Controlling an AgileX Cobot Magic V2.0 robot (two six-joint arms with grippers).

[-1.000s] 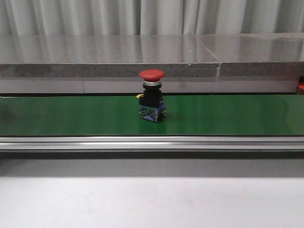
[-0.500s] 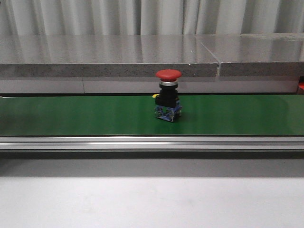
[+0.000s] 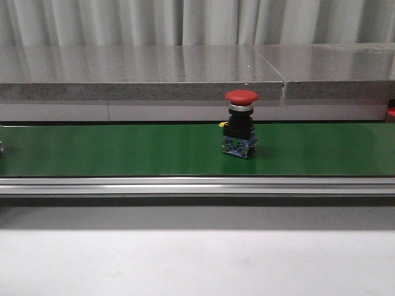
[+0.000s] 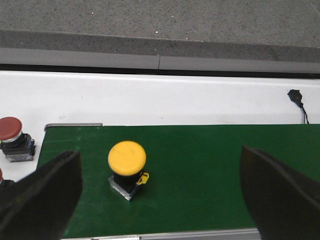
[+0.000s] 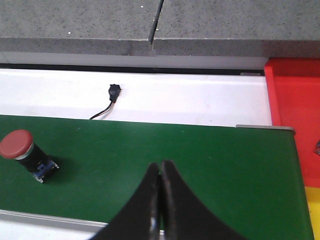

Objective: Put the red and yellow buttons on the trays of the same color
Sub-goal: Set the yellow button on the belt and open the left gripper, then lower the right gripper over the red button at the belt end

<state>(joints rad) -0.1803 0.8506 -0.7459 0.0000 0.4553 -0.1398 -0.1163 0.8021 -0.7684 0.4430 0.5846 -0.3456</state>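
A red button (image 3: pixel 241 122) stands upright on the green belt (image 3: pixel 123 151), a little right of centre in the front view. It also shows in the right wrist view (image 5: pixel 21 150). My right gripper (image 5: pixel 160 170) is shut and empty above the belt, to the right of that button. A yellow button (image 4: pixel 127 166) stands on the belt in the left wrist view, between my wide-open left gripper's (image 4: pixel 159 186) fingers (image 4: pixel 45 195), nearer this one. Another red button (image 4: pixel 11 137) sits on the white surface beside the belt's end. A red tray (image 5: pixel 295 115) lies past the belt's right end.
A grey stone ledge (image 3: pixel 185 74) runs behind the belt. A metal rail (image 3: pixel 197 185) edges the belt's front, with white table (image 3: pixel 197 259) before it. A black cable plug (image 5: pixel 114 92) lies on the white strip behind the belt. A yellow patch (image 5: pixel 315 220) shows below the red tray.
The red button has ridden to the right along the belt, from about the centre to right of centre in the front view.
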